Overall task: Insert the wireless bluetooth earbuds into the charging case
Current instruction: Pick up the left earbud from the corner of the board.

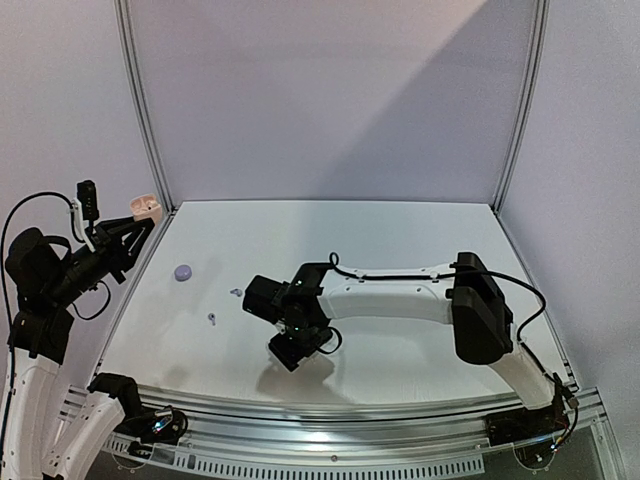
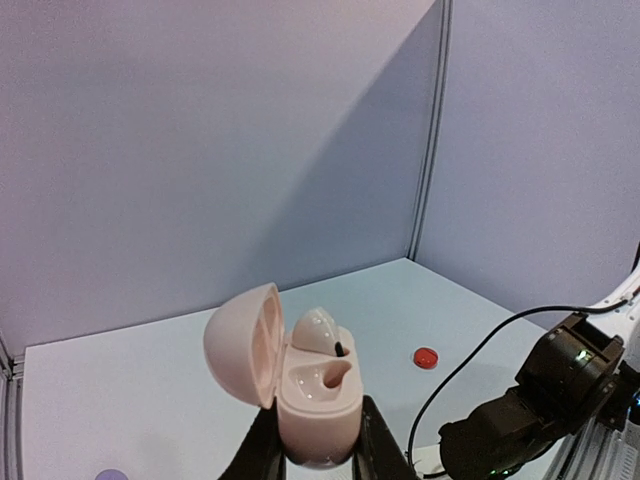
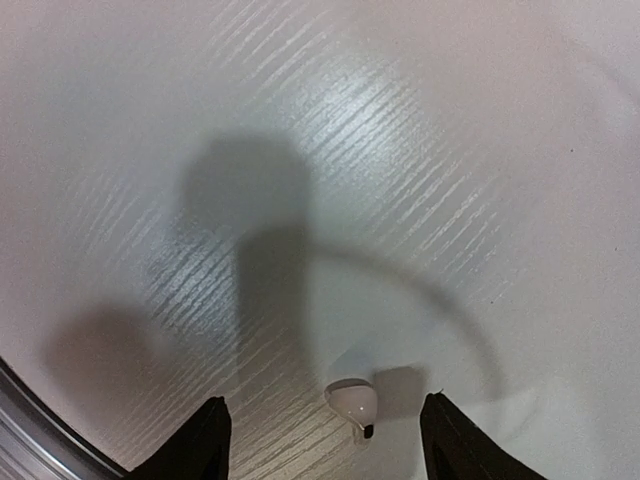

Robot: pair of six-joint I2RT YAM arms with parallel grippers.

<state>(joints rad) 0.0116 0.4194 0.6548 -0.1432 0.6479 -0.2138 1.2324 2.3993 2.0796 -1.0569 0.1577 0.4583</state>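
Observation:
My left gripper (image 2: 318, 445) is shut on an open cream-pink charging case (image 2: 316, 400) and holds it up in the air at the far left of the table (image 1: 146, 207). One white earbud (image 2: 318, 330) sits in the case's far slot; the near slot (image 2: 336, 377) is empty. My right gripper (image 3: 325, 445) is open and points down at the table near its front edge (image 1: 295, 350). A second white earbud (image 3: 353, 403) lies on the table between its fingertips (image 3: 212, 440), apart from both. Two lilac-grey earbuds (image 1: 236, 292) (image 1: 211, 319) lie left of the right gripper.
A closed lilac round case (image 1: 183, 271) sits on the table at the left. A small red round object (image 2: 426, 357) lies on the table beyond the right arm (image 2: 540, 400). The table's metal front rail (image 3: 30, 420) runs close to the right gripper.

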